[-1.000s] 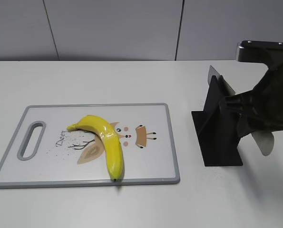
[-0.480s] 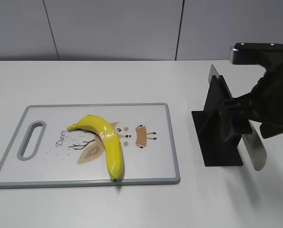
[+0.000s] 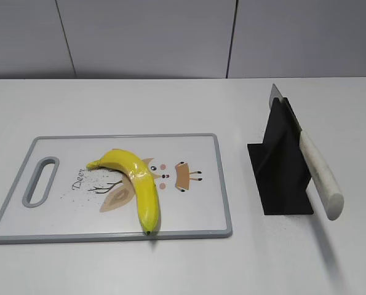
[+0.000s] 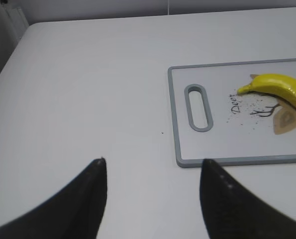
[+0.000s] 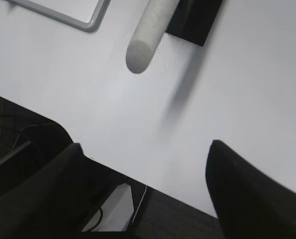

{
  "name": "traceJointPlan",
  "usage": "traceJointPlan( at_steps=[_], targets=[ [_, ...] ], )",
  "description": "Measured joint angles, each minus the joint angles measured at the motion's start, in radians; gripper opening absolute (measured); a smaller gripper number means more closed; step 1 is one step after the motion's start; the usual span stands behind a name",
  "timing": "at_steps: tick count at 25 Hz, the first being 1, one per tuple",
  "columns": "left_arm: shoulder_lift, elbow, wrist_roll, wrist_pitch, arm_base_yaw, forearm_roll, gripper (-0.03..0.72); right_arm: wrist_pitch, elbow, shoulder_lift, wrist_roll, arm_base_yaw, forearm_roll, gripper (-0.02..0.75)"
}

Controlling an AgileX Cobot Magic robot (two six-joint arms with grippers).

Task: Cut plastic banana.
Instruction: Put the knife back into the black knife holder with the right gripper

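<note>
The plastic banana [image 3: 139,181], glossy yellow with a dark tip, lies curved on the white cutting board [image 3: 189,147]. Its stem end shows in the left wrist view [image 4: 279,87]. A knife with a white handle [image 3: 321,178] leans in a black stand [image 3: 281,166], its blade tip [image 3: 274,93] sticking out at the top. My left gripper [image 4: 152,164] is open and empty above bare table, left of the board's handle end [image 4: 197,107]. My right gripper [image 5: 144,149] is open and empty at the table's front edge, below the knife handle [image 5: 148,35]. Neither gripper shows clearly in the exterior view.
The board has a grey rim [image 3: 224,184] and a handle slot [image 3: 40,181]. The black stand's base [image 5: 195,22] sits right of the board. The table's front edge [image 5: 152,186] drops off to dark gear below. A wall runs behind the table.
My right arm, which was at the knife handle, has pulled away to the right and out of the exterior view. The knife stays in the stand. The banana has not moved.
</note>
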Motion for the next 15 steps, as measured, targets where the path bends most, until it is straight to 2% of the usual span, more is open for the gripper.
traceJointPlan(
  at_steps=[6,15],
  targets=[
    [0.000,0.000,0.000,0.000,-0.078,-0.007,0.548,0.001,0.127,-0.317,-0.004,0.000,-0.005,0.587],
    [0.000,0.000,0.000,0.000,-0.086,-0.009,0.524,-0.023,0.138,-0.657,-0.011,0.000,0.007,0.566]
  ],
)
